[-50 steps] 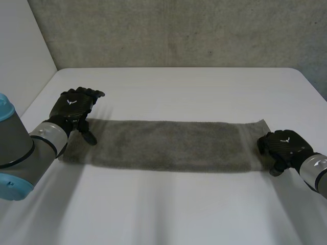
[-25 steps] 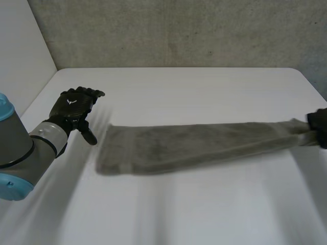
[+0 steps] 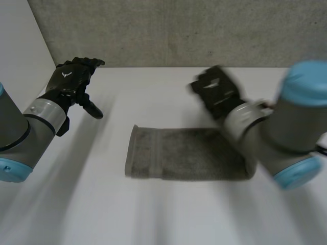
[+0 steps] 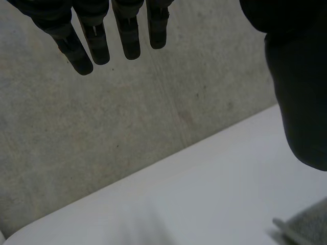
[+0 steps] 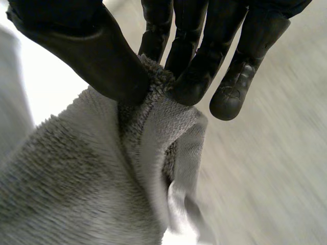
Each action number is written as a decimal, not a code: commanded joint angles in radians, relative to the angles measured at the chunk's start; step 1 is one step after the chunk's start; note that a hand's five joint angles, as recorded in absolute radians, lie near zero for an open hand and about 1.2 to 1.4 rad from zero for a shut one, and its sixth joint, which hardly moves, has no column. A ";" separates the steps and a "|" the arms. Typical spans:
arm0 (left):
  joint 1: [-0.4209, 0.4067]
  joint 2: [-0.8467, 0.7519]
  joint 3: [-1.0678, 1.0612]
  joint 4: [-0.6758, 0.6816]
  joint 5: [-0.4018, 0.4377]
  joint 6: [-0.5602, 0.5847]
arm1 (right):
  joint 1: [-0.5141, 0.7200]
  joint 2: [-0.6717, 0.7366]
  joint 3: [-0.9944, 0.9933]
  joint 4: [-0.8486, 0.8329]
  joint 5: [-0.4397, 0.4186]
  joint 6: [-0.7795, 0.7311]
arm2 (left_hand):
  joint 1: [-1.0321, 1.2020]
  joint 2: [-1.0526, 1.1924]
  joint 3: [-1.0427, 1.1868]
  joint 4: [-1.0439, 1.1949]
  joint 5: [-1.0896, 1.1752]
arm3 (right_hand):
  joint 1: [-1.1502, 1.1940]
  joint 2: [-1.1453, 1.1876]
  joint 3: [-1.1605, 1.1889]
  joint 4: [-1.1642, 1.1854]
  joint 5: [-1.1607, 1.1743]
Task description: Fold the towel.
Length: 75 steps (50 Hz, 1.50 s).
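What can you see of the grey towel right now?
The grey fluffy terry towel lies as a flat band on the white table, with a hemmed strip across the end nearer the left arm. Its other end runs under the right arm. In the right wrist view the right hand pinches a bunched hemmed edge between thumb and fingers, cloth hanging from the pinch. The left hand is open, clear of it.

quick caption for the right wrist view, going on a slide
The right hand pinches a bunched end of the grey towel between thumb and fingers.
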 commanded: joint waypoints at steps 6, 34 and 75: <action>-0.028 0.009 -0.011 0.001 -0.002 -0.027 | 0.291 0.260 -0.039 -0.037 -0.002 0.005 | -0.087 -0.079 -0.065 -0.082 -0.218 | -0.564 -0.558 -0.588 -0.583 -0.575; -0.104 -0.034 -0.017 0.005 0.003 -0.018 | -0.243 -0.076 0.480 0.003 -0.121 0.140 | -0.084 -0.076 -0.062 -0.079 -0.215 | -0.975 -0.970 -1.000 -0.994 -0.986; -0.058 0.049 -0.024 0.005 -0.080 -0.030 | 0.285 0.343 -0.181 0.061 -0.184 0.287 | -0.084 -0.076 -0.062 -0.079 -0.215 | 0.069 0.075 0.045 0.050 0.058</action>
